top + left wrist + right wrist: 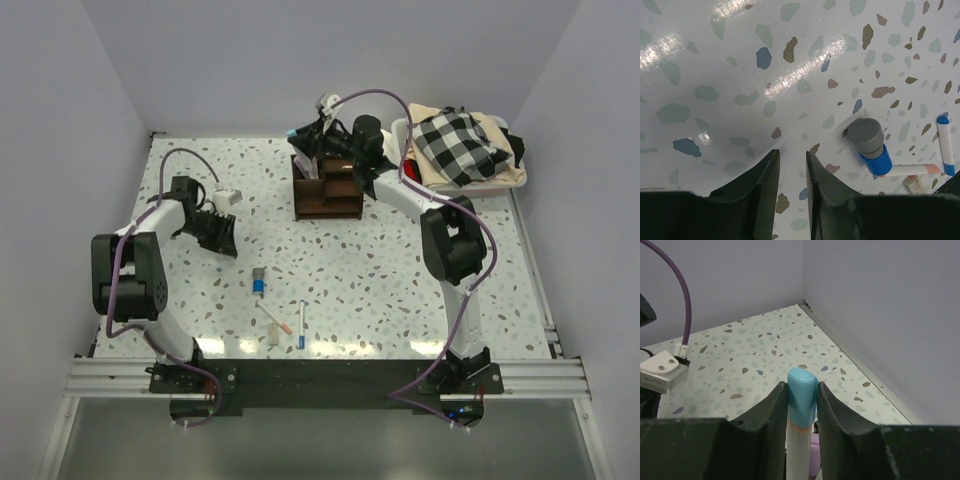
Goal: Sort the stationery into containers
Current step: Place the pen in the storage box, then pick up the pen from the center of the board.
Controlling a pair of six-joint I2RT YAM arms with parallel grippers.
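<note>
Right gripper (801, 389) is clamped on a pen with a light blue cap (801, 396). The pen stands upright between the two fingers, its cap poking just above the fingertips. From above, this gripper (312, 140) hangs over the far left corner of the dark wooden organizer (325, 195); I can't tell which compartment it's over. White bin with checkered cloth (512, 183) sits just right of the organizer.

Left gripper (792, 167) hovers low over the speckled table (715, 60), with only a slim gap between its fingers and nothing in it. The rest of the stationery lies loose on the table, right of this gripper and nearer the front edge, not touching it:
- stubby marker, grey cap and blue body (870, 145), closest
- pink-tipped pen (275, 315)
- white pen with blue ends (301, 326)
- small beige piece (273, 336)

These four sit close together, well apart from the organizer.
</note>
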